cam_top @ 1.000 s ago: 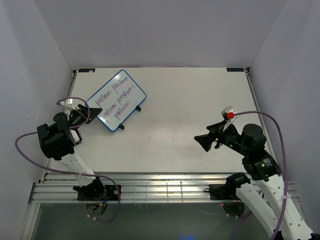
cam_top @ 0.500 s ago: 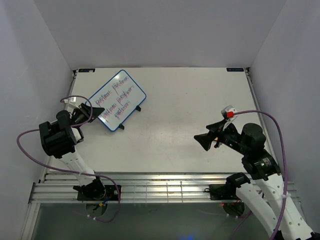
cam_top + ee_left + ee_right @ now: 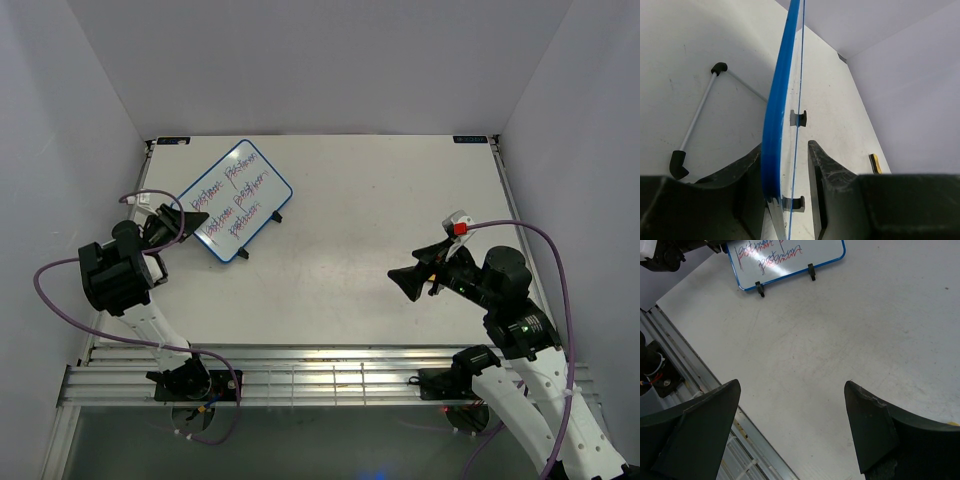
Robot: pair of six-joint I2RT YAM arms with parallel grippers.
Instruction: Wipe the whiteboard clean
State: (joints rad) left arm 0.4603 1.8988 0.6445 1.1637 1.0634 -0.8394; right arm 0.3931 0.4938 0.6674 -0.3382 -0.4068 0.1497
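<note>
The whiteboard (image 3: pixel 235 200), blue-framed with red and blue writing, stands at the table's back left on small black feet. It also shows in the right wrist view (image 3: pixel 785 260). In the left wrist view I see its blue edge (image 3: pixel 776 125) end-on between my left gripper's (image 3: pixel 785 165) jaws. The left jaw touches the frame and a narrow gap shows at the right jaw. In the top view my left gripper (image 3: pixel 185 218) sits at the board's near left edge. My right gripper (image 3: pixel 408 283) is open and empty over bare table (image 3: pixel 792 395), well right of the board.
A small yellow eraser (image 3: pixel 875 163) lies on the table beyond the board. The board's thin metal support leg (image 3: pixel 695 117) with black ends rests on the table to its left. The side wall is close behind my left arm. A metal rail (image 3: pixel 705 405) runs along the table's near edge.
My left arm has moved slightly right, its gripper staying at the board's edge. The whiteboard and my right arm have not moved.
</note>
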